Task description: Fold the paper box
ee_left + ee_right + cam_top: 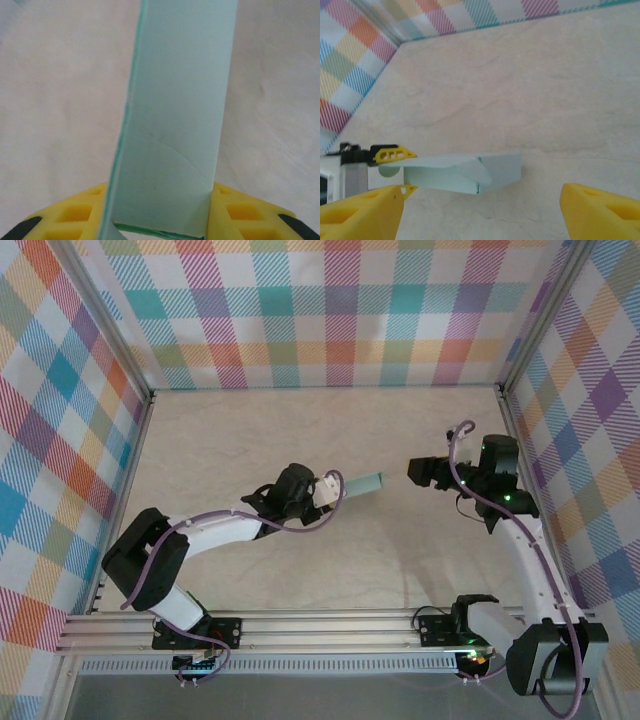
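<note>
The paper box [363,482] is a pale mint-teal card piece, partly folded and held above the table near the middle. My left gripper [335,487] is shut on its near end. In the left wrist view the box [175,125] stands up between the yellow fingers [75,215], with my left gripper [160,220] clamping both of its side walls. My right gripper [412,472] sits just right of the box's free end, apart from it. In the right wrist view the box [465,172] hangs ahead with one flap bent over, and my right gripper [480,215] is open with nothing in it.
The pale marbled table [300,440] is walled by plaid panels [320,310] at the back and on both sides. A metal rail [320,625] carrying the arm bases runs along the near edge.
</note>
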Controlling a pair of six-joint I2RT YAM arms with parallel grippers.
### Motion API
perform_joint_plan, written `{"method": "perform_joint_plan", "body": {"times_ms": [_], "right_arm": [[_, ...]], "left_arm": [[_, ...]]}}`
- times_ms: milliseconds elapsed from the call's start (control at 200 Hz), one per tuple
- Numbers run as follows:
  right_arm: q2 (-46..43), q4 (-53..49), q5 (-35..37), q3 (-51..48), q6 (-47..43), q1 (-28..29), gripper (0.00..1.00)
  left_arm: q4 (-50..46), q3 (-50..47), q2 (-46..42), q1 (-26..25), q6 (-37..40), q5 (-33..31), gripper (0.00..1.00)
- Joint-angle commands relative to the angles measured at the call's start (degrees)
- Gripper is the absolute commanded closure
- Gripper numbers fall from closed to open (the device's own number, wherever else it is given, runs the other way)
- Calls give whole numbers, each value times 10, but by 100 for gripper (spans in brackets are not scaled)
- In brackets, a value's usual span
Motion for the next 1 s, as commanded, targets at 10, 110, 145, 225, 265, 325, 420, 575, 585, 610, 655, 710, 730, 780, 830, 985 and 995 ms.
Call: {"method": "perform_joint_plan", "body": {"times_ms": [10, 110, 145, 225, 265, 325, 420, 575, 585, 610, 655, 710, 730, 780, 830, 985, 995], "right_arm": [[2, -48, -12, 21, -129, 35, 19], [13, -42, -2, 21, -178, 82, 23], [22, -49, 14, 26, -202, 103, 24], [49, -59, 61, 43, -236, 137, 27], [69, -66, 72, 57, -246, 144, 31], [103, -79, 71, 81, -257, 149, 41], [148, -88, 57, 112, -263, 149, 53], [198, -99, 58, 138, -285, 149, 56], [202, -101, 58, 140, -287, 149, 56], [209, -107, 56, 145, -293, 149, 57], [221, -117, 54, 152, -301, 149, 57], [236, -128, 53, 160, -310, 149, 58], [241, -132, 55, 162, -312, 149, 58], [252, -140, 59, 166, -316, 149, 62], [262, -150, 61, 170, -321, 149, 62], [277, -169, 69, 169, -330, 149, 71], [277, -170, 70, 168, -330, 149, 71]], "left_arm": [[-121, 31, -8, 22, -44, 110, 62], [-161, 46, 2, 36, -43, 131, 63], [-180, 57, 6, 42, -42, 144, 63], [-206, 78, 14, 56, -37, 173, 63], [-224, 88, 20, 60, -28, 178, 63], [-249, 108, 31, 67, -21, 186, 64], [-302, 147, 55, 74, -11, 203, 65], [-325, 158, 65, 74, -6, 193, 65], [-326, 158, 65, 74, -6, 194, 64], [-327, 158, 65, 74, -6, 195, 64], [-331, 160, 67, 74, -6, 201, 64], [-335, 163, 70, 74, -6, 201, 63], [-337, 164, 72, 74, -6, 200, 63], [-341, 166, 74, 74, -5, 198, 63], [-344, 166, 76, 73, -5, 196, 63], [-343, 169, 80, 74, -4, 197, 63], [-343, 170, 81, 74, -5, 196, 63]]}}
